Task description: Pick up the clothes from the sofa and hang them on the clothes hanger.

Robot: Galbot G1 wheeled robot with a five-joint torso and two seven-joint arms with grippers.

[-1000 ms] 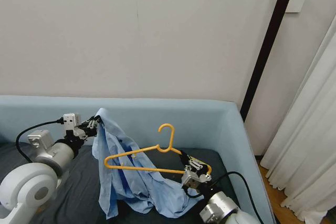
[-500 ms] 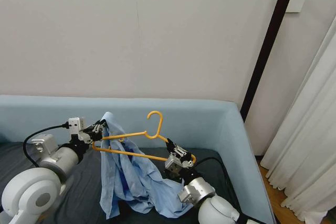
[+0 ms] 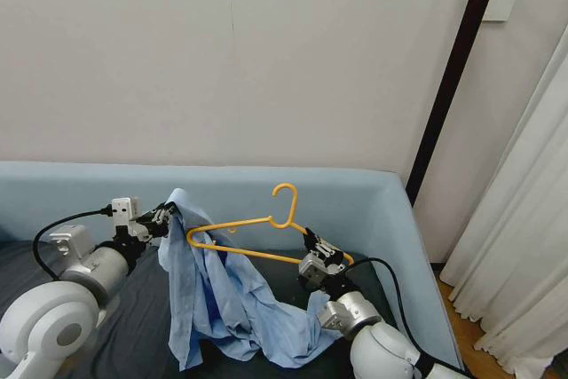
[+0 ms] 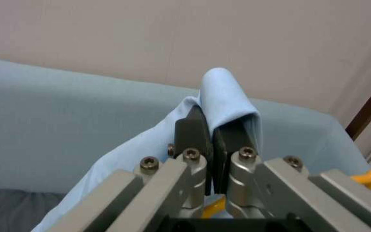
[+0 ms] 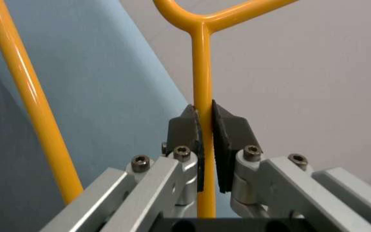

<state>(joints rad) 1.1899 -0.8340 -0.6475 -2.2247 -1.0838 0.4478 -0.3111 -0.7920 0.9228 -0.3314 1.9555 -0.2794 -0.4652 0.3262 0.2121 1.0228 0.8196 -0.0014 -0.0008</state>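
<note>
Shirt [image 3: 217,299]: one, light blue, of thin soft cloth. It hangs in loose folds from the left gripper [image 3: 164,217] above the sofa [image 3: 377,206], and its lower end is bunched on the dark seat. The sofa has a pale blue padded back. Hanger [image 5: 201,72]: one, smooth glossy yellow, of round rod with an open hook on top. It is held tilted in the air over the seat by the right gripper [image 3: 321,260]. Its far tip overlaps the shirt's upper folds; contact cannot be confirmed. The left wrist view shows the dark fingers pinched together on a raised fold of cloth, a detail too small to confirm from the head. The right wrist view shows both pads clamped on the hanger's rod. Grippers counted: two, both engaged.
</note>
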